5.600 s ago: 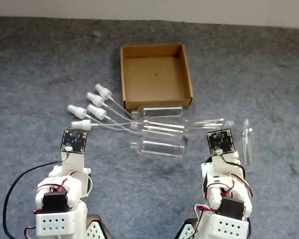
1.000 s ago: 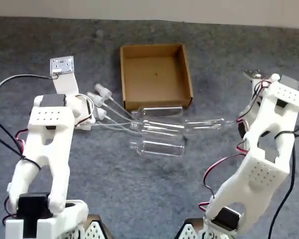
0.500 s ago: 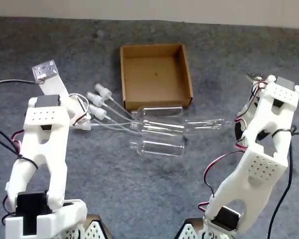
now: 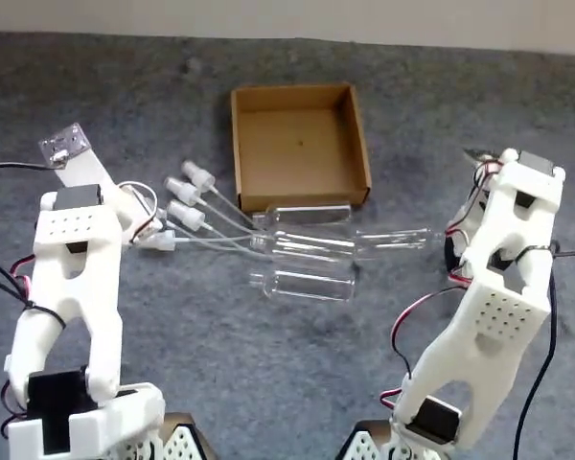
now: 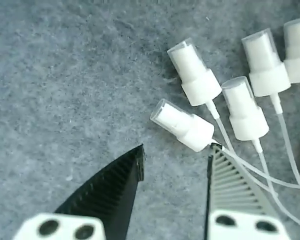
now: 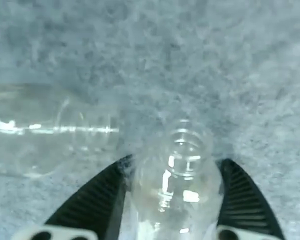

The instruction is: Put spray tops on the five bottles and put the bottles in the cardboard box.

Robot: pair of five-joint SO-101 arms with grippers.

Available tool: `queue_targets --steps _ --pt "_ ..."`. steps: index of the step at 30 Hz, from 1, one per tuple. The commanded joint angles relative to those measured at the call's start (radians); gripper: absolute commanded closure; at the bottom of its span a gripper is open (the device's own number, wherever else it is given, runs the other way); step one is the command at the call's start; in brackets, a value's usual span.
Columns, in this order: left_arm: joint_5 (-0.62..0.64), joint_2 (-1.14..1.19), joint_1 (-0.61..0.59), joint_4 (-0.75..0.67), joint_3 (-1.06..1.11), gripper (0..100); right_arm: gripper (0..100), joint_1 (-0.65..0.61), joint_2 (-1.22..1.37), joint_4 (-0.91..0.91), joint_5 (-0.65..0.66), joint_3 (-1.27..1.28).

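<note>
Left wrist view: left claw (image 5: 176, 148) spread, nearest spray top (image 5: 182, 125) just ahead on the table (image 5: 65, 75). Right claw (image 6: 174, 161) spread around a clear bottle (image 6: 182, 145) lying there. We judge it light, slick, thin-walled; grip mid-body, gently.

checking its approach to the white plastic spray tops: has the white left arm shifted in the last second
Yes. In the high view the left arm has swung leftward, away from the brown cardboard box, leaving its wrist farther from the box's left wall.
</note>
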Motion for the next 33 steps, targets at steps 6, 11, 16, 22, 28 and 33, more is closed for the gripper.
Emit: queue_targets --steps 6,11,16,22,28,33 --pt "-0.14 -0.008 -0.012 -0.018 -0.008 83 76.9 0.024 -0.17 0.004 -0.052 -0.005" --pt "-0.146 -0.008 -0.012 -0.018 -0.007 83 70.9 0.018 -0.234 -0.036 -0.058 0.002" --pt "-0.146 -0.008 -0.012 -0.018 -0.007 83 70.5 0.018 -0.24 -0.13 -0.058 0.12" --pt "-0.146 -0.008 -0.012 -0.018 -0.007 83 70.6 0.022 -0.242 -0.251 -0.081 0.259" --pt "-0.146 -0.007 -0.008 -0.018 0.001 83 82.4 0.019 -0.242 -0.32 -0.086 0.325" --pt "-0.147 -0.007 -0.008 -0.086 0.051 83 92.6 0.01 -0.26 -0.249 -0.086 0.269"
